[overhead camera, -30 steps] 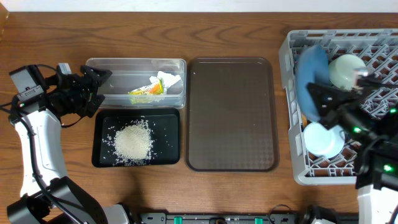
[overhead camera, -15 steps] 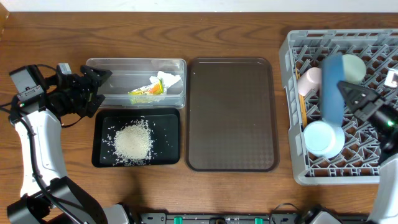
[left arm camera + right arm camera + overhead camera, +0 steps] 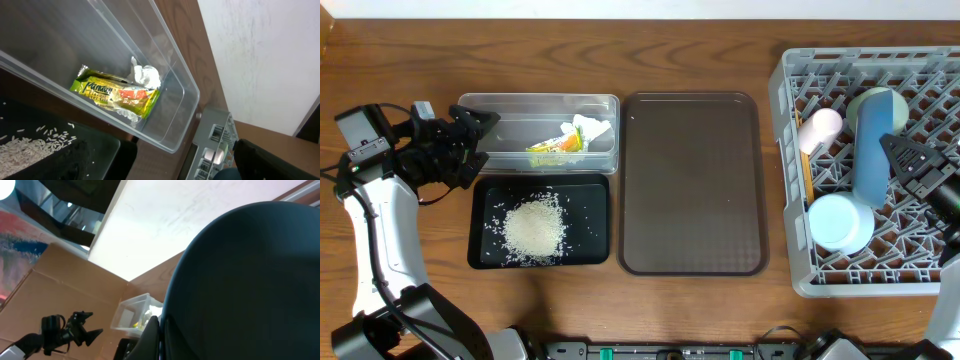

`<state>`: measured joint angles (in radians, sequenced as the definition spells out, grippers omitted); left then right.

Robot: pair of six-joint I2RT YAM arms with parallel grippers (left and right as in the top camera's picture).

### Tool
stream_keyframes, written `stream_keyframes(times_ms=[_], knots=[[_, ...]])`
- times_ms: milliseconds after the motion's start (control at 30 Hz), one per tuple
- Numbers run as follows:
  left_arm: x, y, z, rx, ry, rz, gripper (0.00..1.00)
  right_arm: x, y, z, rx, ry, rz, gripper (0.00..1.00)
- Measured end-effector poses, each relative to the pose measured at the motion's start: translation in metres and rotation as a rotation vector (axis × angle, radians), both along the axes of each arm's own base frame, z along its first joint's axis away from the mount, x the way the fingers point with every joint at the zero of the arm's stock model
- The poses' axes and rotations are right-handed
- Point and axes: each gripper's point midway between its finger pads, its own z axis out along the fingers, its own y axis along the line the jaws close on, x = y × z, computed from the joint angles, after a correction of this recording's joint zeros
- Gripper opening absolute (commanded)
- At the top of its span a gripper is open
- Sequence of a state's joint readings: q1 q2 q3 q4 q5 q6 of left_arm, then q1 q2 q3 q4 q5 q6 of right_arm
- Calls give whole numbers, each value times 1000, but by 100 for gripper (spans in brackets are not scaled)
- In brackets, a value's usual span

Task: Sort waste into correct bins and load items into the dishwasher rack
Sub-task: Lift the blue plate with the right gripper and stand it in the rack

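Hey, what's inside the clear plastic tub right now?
The clear tub holds a yellow-green snack wrapper and a crumpled white napkin, touching, near its right end in the overhead view. Anything beneath the wrapper is covered.

The blue bowl [image 3: 240, 280] fills the right half of the right wrist view, with the right gripper's fingertips still showing at the bottom centre.

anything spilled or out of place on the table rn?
Nothing stands out. The rice sits inside the black tray, some grains scattered around the pile but none past its rim. The snack wrapper and napkin lie in the clear tub. The right gripper holds the blue bowl on edge in the rack.
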<state>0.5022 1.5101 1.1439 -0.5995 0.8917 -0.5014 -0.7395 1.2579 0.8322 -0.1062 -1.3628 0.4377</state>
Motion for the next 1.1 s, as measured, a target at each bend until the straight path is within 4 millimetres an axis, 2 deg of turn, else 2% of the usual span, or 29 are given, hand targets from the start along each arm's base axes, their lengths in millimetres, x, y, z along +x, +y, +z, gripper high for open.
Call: stream_keyframes(times_ms=[667, 1033, 1100], knots=[[0, 0, 0, 0, 0, 0, 94, -13, -37, -1, 43, 36, -125, 2], [0, 0, 0, 0, 0, 0, 94, -31, -81, -2, 65, 90, -314, 8], [0, 0, 0, 0, 0, 0, 94, -31, -93, -13, 61, 136, -380, 11]])
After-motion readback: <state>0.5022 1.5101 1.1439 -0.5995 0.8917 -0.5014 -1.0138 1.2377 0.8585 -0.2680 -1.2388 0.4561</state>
